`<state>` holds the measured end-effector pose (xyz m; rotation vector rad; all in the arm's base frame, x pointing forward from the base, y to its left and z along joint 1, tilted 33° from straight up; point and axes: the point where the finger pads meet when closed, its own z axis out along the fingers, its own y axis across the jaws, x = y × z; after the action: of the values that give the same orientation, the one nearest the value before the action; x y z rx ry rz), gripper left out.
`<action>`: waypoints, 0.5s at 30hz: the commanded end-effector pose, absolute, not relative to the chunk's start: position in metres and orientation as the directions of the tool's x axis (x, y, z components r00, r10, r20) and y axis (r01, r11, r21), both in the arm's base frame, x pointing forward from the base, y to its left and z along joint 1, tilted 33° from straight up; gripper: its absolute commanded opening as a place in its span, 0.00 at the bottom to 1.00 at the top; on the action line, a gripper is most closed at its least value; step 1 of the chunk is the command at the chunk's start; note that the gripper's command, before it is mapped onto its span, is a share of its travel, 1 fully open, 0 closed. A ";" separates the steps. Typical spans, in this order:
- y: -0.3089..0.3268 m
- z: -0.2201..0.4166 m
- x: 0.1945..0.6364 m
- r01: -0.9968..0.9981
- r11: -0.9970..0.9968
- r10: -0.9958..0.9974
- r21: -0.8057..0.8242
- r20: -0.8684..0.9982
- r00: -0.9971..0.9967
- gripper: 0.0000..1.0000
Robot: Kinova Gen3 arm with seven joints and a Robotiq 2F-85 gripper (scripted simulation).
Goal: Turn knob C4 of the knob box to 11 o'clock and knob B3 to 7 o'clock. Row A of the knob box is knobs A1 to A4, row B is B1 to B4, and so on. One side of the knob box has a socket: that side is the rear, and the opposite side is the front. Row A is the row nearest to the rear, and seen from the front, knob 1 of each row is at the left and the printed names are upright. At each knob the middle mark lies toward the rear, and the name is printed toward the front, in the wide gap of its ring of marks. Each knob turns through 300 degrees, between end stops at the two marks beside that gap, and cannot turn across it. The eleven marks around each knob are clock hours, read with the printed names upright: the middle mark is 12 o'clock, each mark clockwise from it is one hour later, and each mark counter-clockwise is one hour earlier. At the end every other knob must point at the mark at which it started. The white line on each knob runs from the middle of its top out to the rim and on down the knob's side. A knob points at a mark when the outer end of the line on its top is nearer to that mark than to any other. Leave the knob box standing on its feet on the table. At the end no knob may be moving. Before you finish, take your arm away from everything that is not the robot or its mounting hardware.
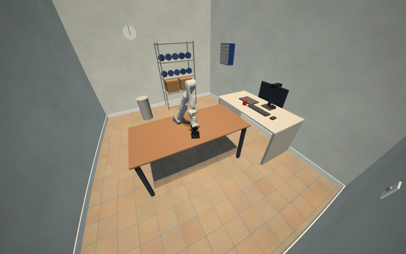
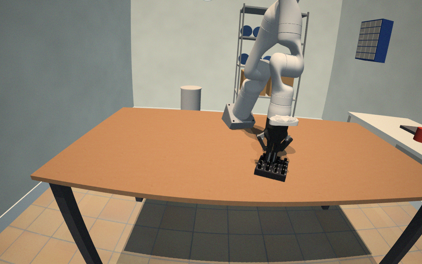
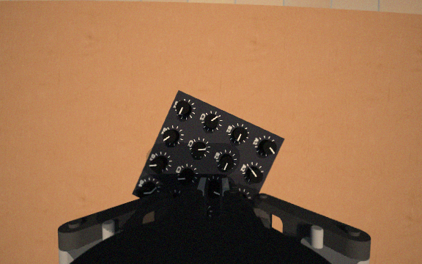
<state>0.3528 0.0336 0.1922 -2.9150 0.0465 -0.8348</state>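
The black knob box [image 1: 195,137] [image 2: 270,175] [image 3: 192,129] stands flat on the brown table and looks turned in the wrist view, row A at the right and row D at the left. My gripper [image 1: 194,131] [image 2: 271,160] [image 3: 214,188] is shut on knob B3 [image 3: 215,191], with one finger on each side. B3's white line points to the lower right in the wrist view, near 12 o'clock as far as it shows. Knob C4 is hidden under the dark gripper body; only a few of its ring marks [image 3: 176,193] show, so its line cannot be read.
Knobs C3 [image 3: 187,175], B2 [image 3: 226,162] and A2 [image 3: 253,173] stand close around the fingers. D4 [image 3: 149,187] shows at the box's lower left corner. A4 is hidden. A white desk [image 1: 280,123] with a monitor [image 1: 272,93] stands to the right of the table [image 2: 173,157].
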 end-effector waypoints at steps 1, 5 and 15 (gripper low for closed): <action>0.034 0.193 0.353 0.032 -0.994 -0.026 -0.100 0.530 0.847 0.08; 0.034 0.193 0.353 0.061 -0.995 0.008 -0.082 0.533 0.846 0.08; 0.034 0.193 0.353 0.208 -0.978 0.182 0.013 0.540 0.822 0.08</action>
<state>0.3528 0.0336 0.1922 -2.9599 -0.2853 -0.8652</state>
